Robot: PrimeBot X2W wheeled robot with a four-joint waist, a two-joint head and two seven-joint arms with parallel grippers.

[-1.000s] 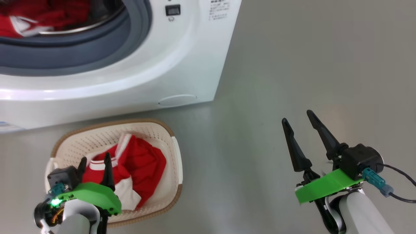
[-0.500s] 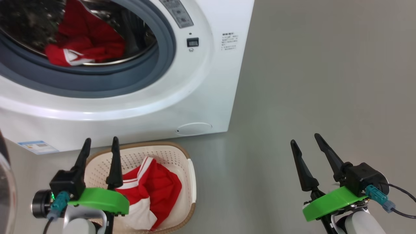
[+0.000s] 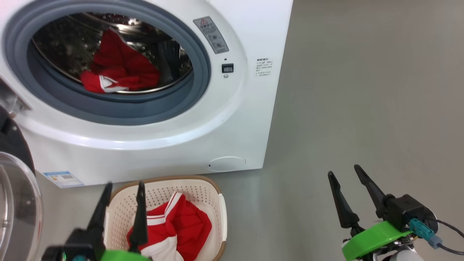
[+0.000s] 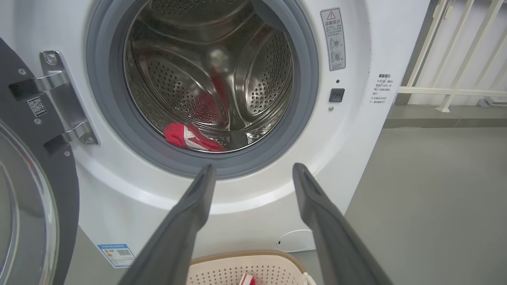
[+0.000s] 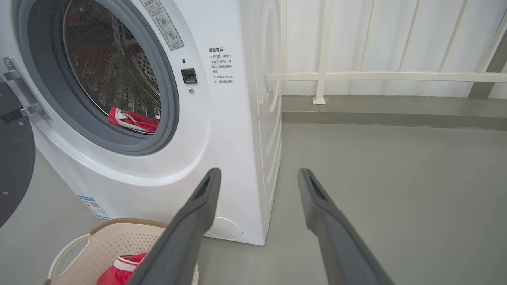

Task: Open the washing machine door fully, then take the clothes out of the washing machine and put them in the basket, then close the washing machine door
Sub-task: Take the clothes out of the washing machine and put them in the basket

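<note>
Progress is judged as roughly half. The large round door with glossy black rim and glass bowl (image 3: 16, 210) is swung wide open on the big white front-loading washing machine (image 3: 232, 119). One bright red white-striped garment (image 3: 181, 228) is laid in the small cream perforated plastic basket (image 3: 222, 214) (on the floor just before the machine); another red garment (image 3: 119, 72) is seen in the drum. The left gripper (image 3: 125, 184) and the right gripper (image 3: 343, 170) are spread open, with nothing held. Emptying the drum and closing the door are left.

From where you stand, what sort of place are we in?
Probably a laundry area, perhaps a utility balcony: a white front-loading washing machine stands open, a basket with red clothes sits on the bare grey floor before it, and a pale railing runs behind.
</note>
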